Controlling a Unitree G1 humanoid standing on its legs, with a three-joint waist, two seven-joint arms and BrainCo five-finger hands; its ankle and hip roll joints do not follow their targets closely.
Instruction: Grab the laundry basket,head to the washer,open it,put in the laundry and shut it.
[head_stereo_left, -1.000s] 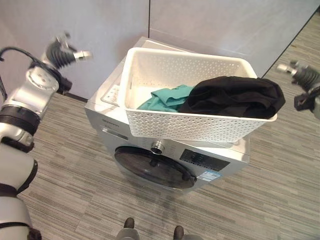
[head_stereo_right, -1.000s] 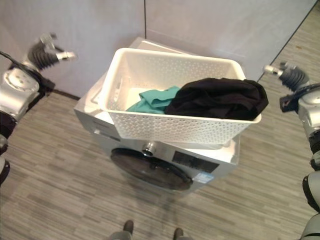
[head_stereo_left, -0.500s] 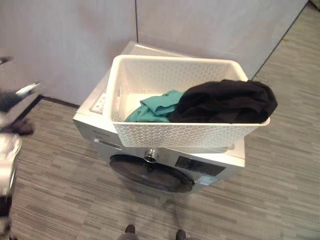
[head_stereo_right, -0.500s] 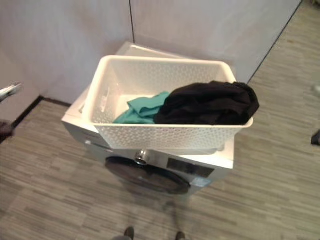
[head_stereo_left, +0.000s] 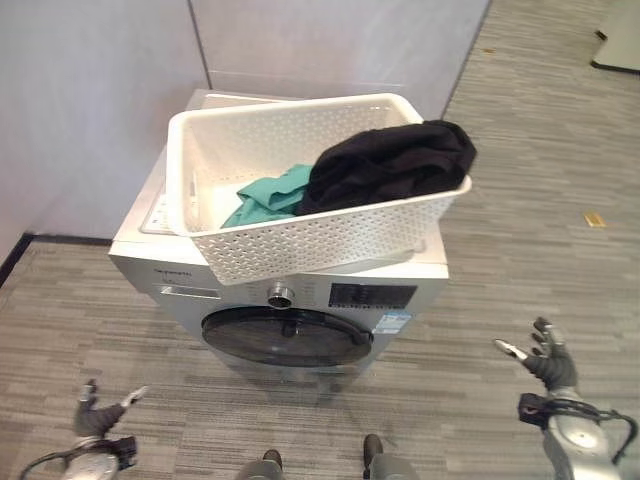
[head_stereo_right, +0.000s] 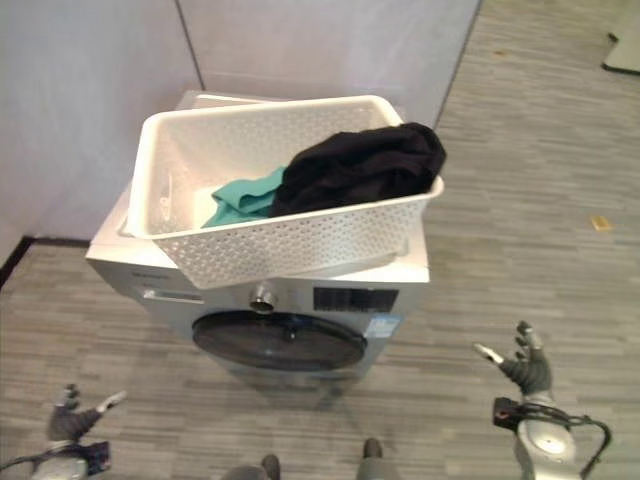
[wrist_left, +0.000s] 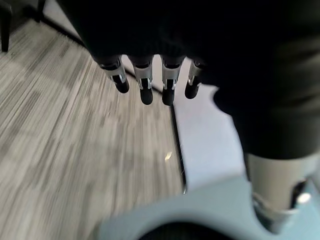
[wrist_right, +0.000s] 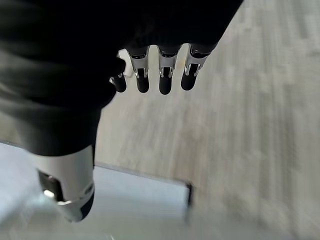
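White perforated laundry basket (head_stereo_left: 300, 240) set askew atop the silver front-loading washer (head_stereo_left: 190, 285), one corner overhanging its front, holding a black garment (head_stereo_left: 385, 160) heaped over the rim beside teal cloth (head_stereo_left: 265, 195); round dark door (head_stereo_left: 285, 335) shut.

The left hand (wrist_left: 210, 60) hangs empty above the floor (wrist_left: 70, 145), its dark ribbed cover at about one o'clock. Its silver, dark-tipped fingers (wrist_left: 145, 82) reach out straight in a row from eleven to twelve o'clock, with the thumb (wrist_left: 275, 195) apart at about four o'clock. A dark strip (wrist_left: 177, 150) runs along the foot of a pale wall (wrist_left: 210, 150) near the centre.
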